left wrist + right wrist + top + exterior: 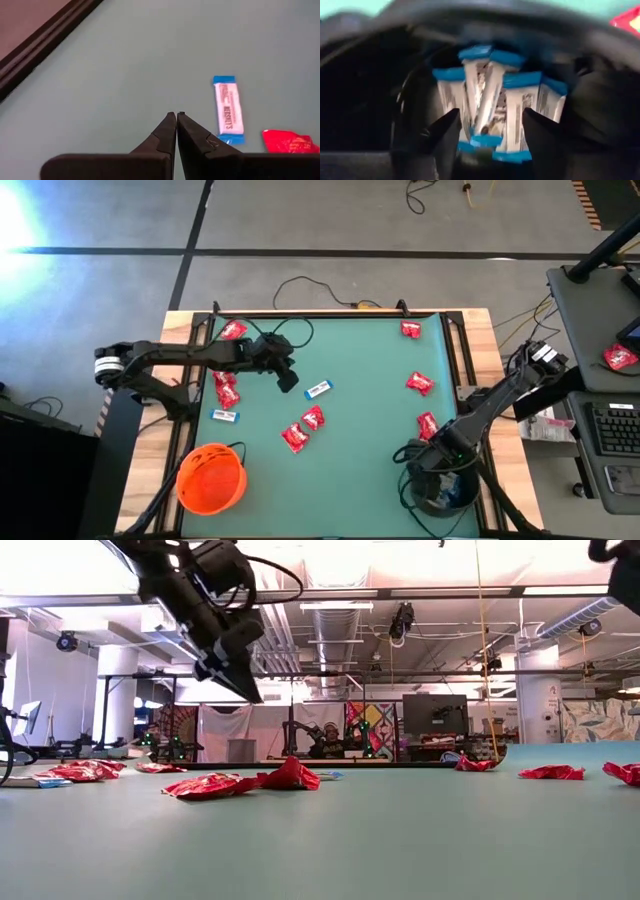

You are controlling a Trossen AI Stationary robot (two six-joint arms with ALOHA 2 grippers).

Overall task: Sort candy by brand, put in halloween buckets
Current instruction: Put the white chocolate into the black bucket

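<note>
My left gripper (288, 380) (176, 116) is shut and empty, raised above the green mat just left of a blue-and-white candy (318, 389) (228, 109) that lies flat. My right gripper (437, 472) (490, 114) is open, pointing down into the black bucket (445, 498) at the near right, where several blue-and-white candies (517, 107) stand against each other. One of them shows between the fingers, untouched. Red candies (313, 418) (290, 776) and another blue-and-white one (226, 416) lie scattered on the mat. The orange bucket (211, 477) stands at the near left.
Red candies also lie at the far left (232, 330), far right (410, 329) and along the right side (419, 383) (427, 425). A dark rail (45, 42) frames the mat. To the right of the table stands a desk with a keyboard (612, 430) and one red candy (620, 358).
</note>
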